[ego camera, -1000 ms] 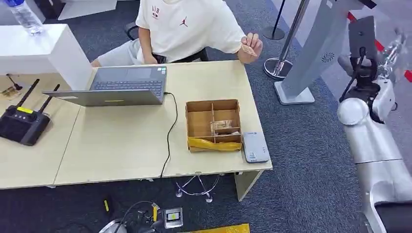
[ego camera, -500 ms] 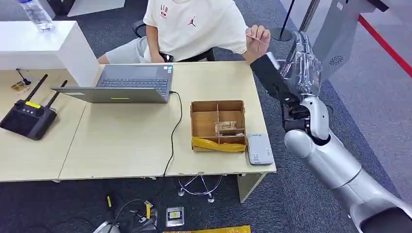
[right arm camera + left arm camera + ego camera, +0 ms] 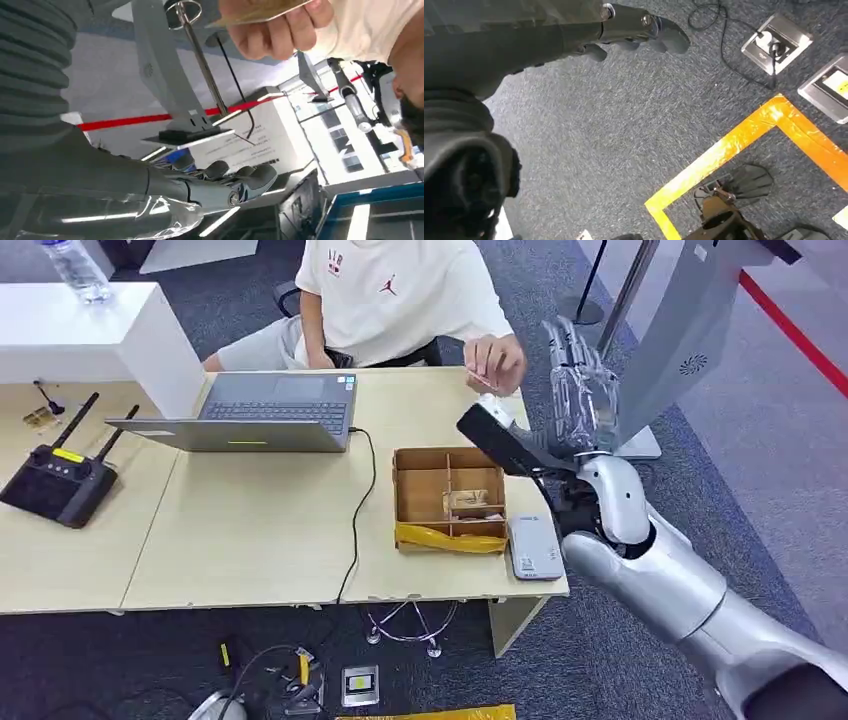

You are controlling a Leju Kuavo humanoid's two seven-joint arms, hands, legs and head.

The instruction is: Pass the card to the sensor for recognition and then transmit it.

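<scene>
Beside the person's card point(image 3: 255, 12), right hand point(image 3: 580, 390) open, empty; shirt point(image 3: 400, 290) print probably "AIR".

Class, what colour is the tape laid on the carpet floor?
Orange-yellow tape on the grey carpet, clearest in the left wrist view.

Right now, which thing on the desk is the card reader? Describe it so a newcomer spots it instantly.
Start at the light wooden desk and go to its front corner on the robot's right side. There stands an open brown cardboard divider box with a yellow bag along its front. The small flat grey-white rectangular card reader lies just right of that box at the desk edge, the only pale slab there.
</scene>
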